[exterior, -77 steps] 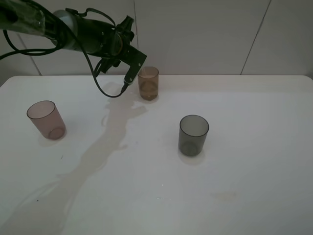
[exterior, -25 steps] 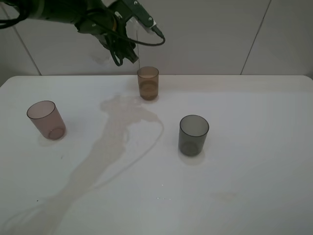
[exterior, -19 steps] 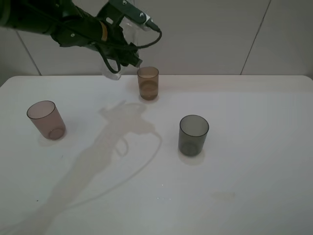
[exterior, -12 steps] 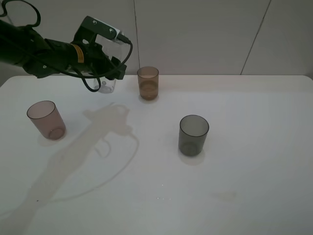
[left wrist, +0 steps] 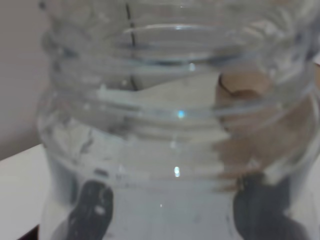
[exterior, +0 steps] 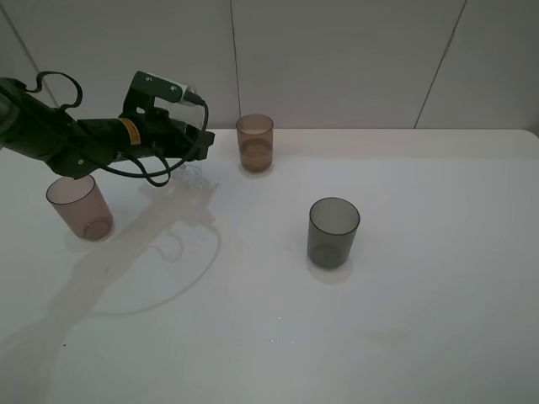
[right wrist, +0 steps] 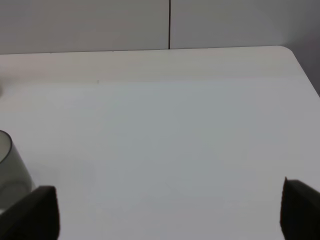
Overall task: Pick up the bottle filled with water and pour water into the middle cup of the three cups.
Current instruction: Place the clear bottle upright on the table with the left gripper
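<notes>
Left gripper (exterior: 189, 139) low over the table (exterior: 438, 252), jaws clamped on the bottle (left wrist: 175, 125), upright, left of the amber cup (exterior: 254, 143) and apart from it. Pink cup (exterior: 79, 206) at the near left, grey cup (exterior: 333, 232) well apart toward the right. Right gripper (right wrist: 170, 210) over bare table, jaws spread wide, nothing between them.

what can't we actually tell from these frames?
- Exterior high: the bottle is mostly hidden behind the left gripper; whether it touches the table is unclear.
- Left wrist: the bottle fills the frame, blurred; water level unreadable.
- Right wrist: the right gripper's fingertips show, wide apart, and part of the grey cup at the left edge.
</notes>
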### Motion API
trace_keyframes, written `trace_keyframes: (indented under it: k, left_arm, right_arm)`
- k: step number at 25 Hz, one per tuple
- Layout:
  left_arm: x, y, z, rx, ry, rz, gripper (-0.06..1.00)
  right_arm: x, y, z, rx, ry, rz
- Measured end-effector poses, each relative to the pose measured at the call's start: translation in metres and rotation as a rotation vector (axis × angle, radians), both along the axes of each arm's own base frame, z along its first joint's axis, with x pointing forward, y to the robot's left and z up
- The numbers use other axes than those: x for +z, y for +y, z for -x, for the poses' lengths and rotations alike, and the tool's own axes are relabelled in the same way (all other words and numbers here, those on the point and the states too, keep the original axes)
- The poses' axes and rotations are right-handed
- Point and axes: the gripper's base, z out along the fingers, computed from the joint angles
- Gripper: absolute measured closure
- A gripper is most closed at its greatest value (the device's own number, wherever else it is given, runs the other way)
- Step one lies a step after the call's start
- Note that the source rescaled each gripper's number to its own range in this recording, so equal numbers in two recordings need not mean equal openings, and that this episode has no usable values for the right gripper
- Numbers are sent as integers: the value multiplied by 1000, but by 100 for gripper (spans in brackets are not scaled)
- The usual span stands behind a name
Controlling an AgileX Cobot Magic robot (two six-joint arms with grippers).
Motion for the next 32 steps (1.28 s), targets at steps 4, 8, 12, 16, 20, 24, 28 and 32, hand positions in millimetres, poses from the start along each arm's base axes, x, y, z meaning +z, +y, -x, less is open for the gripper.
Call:
trace_keyframes:
  k: [4,8,12,16,20,24,28,32]
  left_arm:
    - [-13,0,3,-10,16,-9,94]
    - [-16,3,6,1,4,-32,94]
    - [-19,5,9,-4,-5,-70,94]
    - [-18,5,9,-5,-17,-67,26]
    - [-18,5,9,-6,-20,-66,-4]
    - [-16,5,8,-6,-25,-65,-6]
    - [3,5,8,-4,-73,-54,-6]
    - [32,5,9,0,-141,-40,-6]
  right_arm:
    - [0,0,0,0,0,0]
    - [0,0,0,0,0,0]
    - [0,0,0,0,0,0]
    - [0,0,0,0,0,0]
    - [0,0,0,0,0,0]
    - [0,0,0,0,0,0]
    - [0,0,0,0,0,0]
    - [0,0,0,0,0,0]
